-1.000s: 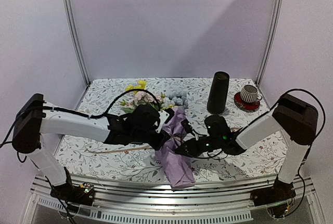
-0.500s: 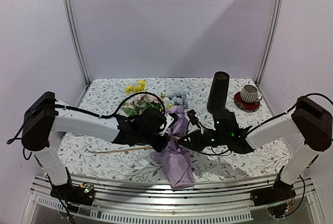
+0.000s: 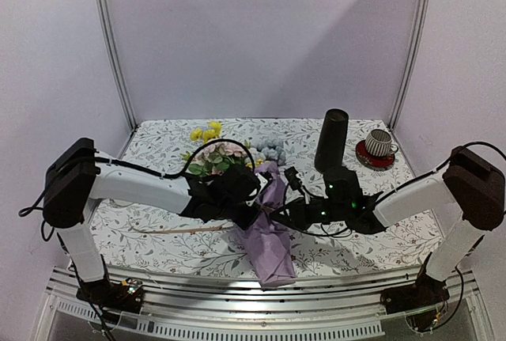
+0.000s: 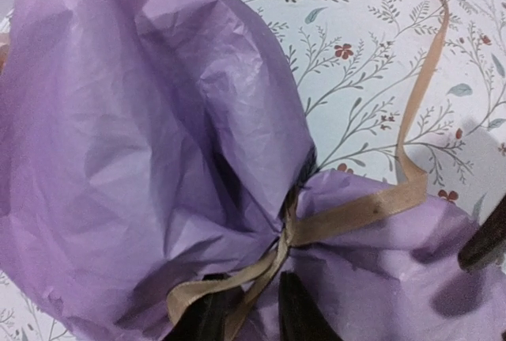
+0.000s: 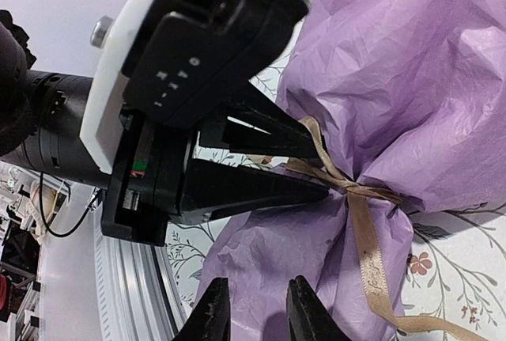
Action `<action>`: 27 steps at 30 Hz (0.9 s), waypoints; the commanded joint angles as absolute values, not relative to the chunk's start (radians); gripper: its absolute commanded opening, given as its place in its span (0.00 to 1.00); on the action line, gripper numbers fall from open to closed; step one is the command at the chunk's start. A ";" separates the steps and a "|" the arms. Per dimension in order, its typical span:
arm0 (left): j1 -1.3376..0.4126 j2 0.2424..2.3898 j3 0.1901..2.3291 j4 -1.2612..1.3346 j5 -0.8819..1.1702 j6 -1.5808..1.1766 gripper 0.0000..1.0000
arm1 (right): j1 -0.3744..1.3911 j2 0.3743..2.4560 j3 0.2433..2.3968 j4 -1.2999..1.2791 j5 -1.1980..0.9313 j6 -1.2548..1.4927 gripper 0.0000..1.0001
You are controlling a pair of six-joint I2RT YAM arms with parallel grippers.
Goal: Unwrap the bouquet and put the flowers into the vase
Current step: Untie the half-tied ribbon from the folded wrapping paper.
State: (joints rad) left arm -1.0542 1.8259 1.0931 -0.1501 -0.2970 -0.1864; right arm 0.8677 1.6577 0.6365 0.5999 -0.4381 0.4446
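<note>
The bouquet [image 3: 269,222] lies on the table in crinkled purple paper [image 4: 158,135], stem end toward me. The flowers [image 3: 217,155] spill out at its far end. Tan string [image 4: 371,208] is knotted round its waist. My left gripper [image 3: 257,208] reaches that knot from the left. Its jaws [image 4: 247,278] are open, and a strand of the string runs between the fingers. From the right, my right gripper [image 3: 283,216] stands open over the paper [image 5: 257,282] just below the knot [image 5: 352,187]. The black vase [image 3: 332,141] stands upright at the back right.
A ribbed cup on a red saucer [image 3: 379,147] sits right of the vase. A loose tail of the string [image 3: 170,230] trails left across the flowered tablecloth [image 3: 150,143]. The metal rail of the table's front edge [image 3: 237,297] runs just beyond the bouquet's stem end.
The right arm stretched out and its gripper rose slightly toward the bouquet's waist, then held still. The left arm sank slightly toward the knot. The flower head shifted a little to the right.
</note>
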 commanded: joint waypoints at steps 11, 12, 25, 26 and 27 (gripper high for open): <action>-1.070 1.844 1.138 -0.230 -0.390 -0.206 0.02 | 0.867 1.670 0.635 0.621 -0.412 0.442 0.27; -1.073 1.827 1.131 -0.226 -0.394 -0.210 0.01 | 0.867 1.667 0.634 0.620 -0.410 0.441 0.27; -1.086 1.647 1.011 -0.197 -0.404 -0.300 0.00 | 0.867 1.695 0.765 0.451 -0.350 0.362 0.30; -1.086 1.637 0.997 -0.191 -0.413 -0.310 0.00 | 0.868 1.704 0.785 0.427 -0.344 0.349 0.30; -1.086 1.628 0.984 -0.186 -0.424 -0.326 0.00 | 0.868 1.717 0.812 0.398 -0.336 0.334 0.31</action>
